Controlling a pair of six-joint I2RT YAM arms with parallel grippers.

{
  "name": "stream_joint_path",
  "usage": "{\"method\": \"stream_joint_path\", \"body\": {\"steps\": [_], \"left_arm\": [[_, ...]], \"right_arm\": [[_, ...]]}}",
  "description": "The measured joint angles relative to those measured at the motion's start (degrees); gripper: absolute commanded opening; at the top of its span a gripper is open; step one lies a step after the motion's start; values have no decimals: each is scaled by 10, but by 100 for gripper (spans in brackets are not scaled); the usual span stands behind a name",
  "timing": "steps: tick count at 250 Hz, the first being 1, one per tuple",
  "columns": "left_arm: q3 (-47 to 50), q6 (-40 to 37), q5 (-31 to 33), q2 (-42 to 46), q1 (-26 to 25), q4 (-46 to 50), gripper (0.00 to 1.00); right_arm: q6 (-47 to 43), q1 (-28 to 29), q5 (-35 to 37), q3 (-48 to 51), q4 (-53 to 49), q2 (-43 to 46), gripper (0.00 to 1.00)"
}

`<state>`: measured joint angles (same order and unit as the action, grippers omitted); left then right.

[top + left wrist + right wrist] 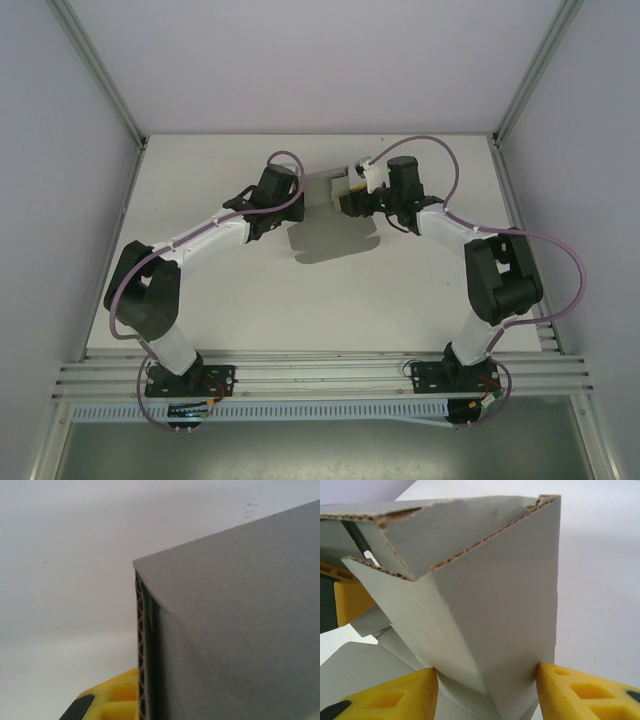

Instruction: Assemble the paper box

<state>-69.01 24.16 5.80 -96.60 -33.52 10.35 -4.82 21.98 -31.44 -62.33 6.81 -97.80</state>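
Paper box (325, 188) held above table (300, 310) middle, open lid on the near side; left gripper (300, 197) clamped shut on its left wall, right gripper (350, 198) pinching the folded right end between yellow fingers (570, 690), corrugated edges showing; white back wall (320, 60) beyond

Bare table (300, 320) before and behind paper box (320, 188)
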Motion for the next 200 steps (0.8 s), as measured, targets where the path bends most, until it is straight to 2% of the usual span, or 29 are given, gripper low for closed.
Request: {"method": "stream_joint_path", "body": {"steps": [25, 39, 45, 79, 112, 134, 160, 200], "left_arm": [[0, 0, -6, 0, 0, -3, 0], [0, 1, -7, 0, 0, -4, 0], [0, 0, -8, 0, 0, -4, 0], [0, -2, -24, 0, -6, -9, 0], [0, -2, -28, 0, -6, -7, 0], [0, -2, -28, 0, -6, -7, 0], [0, -1, -27, 0, -6, -7, 0], [0, -1, -23, 0, -7, -7, 0]], "right_arm": [[-8, 7, 21, -11, -13, -2, 66], [-7, 11, 35, -17, -17, -6, 77], [-11, 13, 37, -20, -21, -9, 78], [-13, 23, 58, -32, -25, -24, 50], [-19, 21, 73, -32, -28, -24, 49], [-20, 21, 75, -32, -28, -24, 52], [-22, 22, 78, -31, -28, -21, 41], [-19, 33, 123, -16, -37, 5, 36]]}}
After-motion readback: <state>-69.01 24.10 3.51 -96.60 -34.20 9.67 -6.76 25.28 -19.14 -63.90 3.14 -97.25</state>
